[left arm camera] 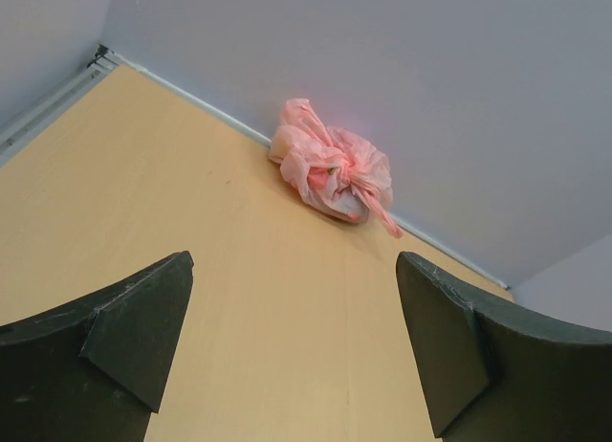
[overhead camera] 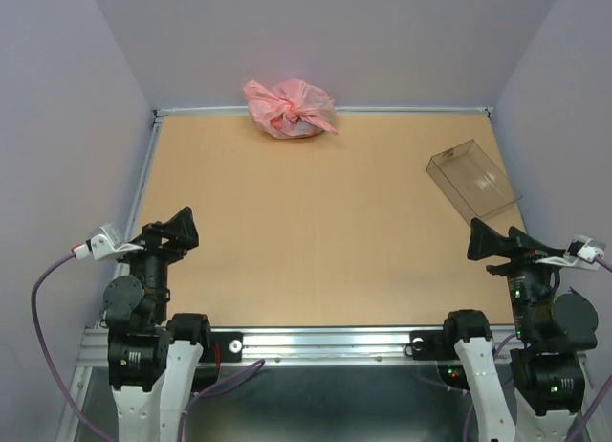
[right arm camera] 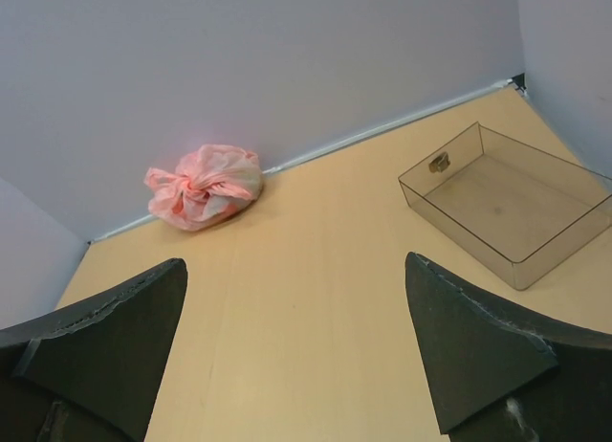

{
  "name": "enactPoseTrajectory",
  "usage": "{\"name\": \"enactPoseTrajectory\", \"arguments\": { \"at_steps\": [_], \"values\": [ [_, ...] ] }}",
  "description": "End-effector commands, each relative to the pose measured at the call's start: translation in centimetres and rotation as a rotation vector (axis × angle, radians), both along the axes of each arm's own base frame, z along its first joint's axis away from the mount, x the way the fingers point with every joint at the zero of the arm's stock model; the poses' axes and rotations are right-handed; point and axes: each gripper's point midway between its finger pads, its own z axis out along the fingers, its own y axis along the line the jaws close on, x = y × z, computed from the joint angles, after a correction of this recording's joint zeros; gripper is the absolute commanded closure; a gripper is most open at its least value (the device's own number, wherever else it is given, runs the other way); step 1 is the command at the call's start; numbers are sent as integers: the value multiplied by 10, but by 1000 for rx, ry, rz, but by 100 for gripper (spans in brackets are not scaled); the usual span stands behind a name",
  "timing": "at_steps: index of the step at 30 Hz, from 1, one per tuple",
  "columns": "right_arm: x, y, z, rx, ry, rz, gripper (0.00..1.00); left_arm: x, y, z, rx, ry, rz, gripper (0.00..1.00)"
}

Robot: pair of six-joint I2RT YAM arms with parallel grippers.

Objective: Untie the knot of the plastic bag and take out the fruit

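At the 12 o'clock edge of the table (overhead camera: pixel 316 232), hard against the back wall, the bag (overhead camera: pixel 290 108) sits as a crumpled pink bundle. Its knot (overhead camera: pixel 306 107) is at the middle of the front side, and a loose ear trails toward 4 o'clock. The fruit cannot be made out through the plastic.

The left gripper (overhead camera: pixel 186 230) hangs over the table's 8 o'clock corner, its fingers (left arm camera: pixel 143 318) spread wide with nothing between them. In its wrist view the bag (left arm camera: pixel 320 174) lies well beyond the tips, toward 12 o'clock and between the two fingers, the knot (left arm camera: pixel 356 166) at its right.

The right gripper (overhead camera: pixel 475 241) hangs over the 4 o'clock corner, its fingers (right arm camera: pixel 478 346) likewise parted and empty. From its wrist the bag (right arm camera: pixel 215 179) sits far off at 11 o'clock, above the left finger, with the knot (right arm camera: pixel 194 188) turned toward the camera. A clear box (overhead camera: pixel 473 179) lies open at 2 o'clock of the table, near the right gripper and well apart from the bag.
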Motion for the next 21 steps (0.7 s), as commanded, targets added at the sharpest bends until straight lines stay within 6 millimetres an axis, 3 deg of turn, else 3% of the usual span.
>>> {"name": "enactPoseTrajectory", "arguments": {
  "at_steps": [1, 5, 11, 14, 15, 16, 18, 21],
  "values": [
    [-9, -3, 19, -3, -51, -17, 0, 19, -8, 3, -31, 8, -39, 1],
    [-9, -9, 23, -12, -42, -50, 0, 46, -17, -8, -43, 87, -78, 1],
    [-7, 1, 17, 19, -36, 15, 0, 109, -37, -27, -50, 237, -173, 1],
    [-2, 7, 10, 39, -18, 44, 0, 149, -47, -32, -78, 288, -213, 1],
    [1, 9, 8, 42, -4, 55, 0, 161, -50, -17, -75, 272, -228, 1],
    [4, 10, 6, 41, 5, 60, 0, 181, -53, -37, -77, 343, -236, 1],
    [8, 11, 4, 26, 19, 65, 0, 204, -58, -35, -63, 357, -257, 1],
    [19, 8, -4, 10, 64, 48, 0, 262, -63, -41, -53, 375, -270, 1]
  ]
}}
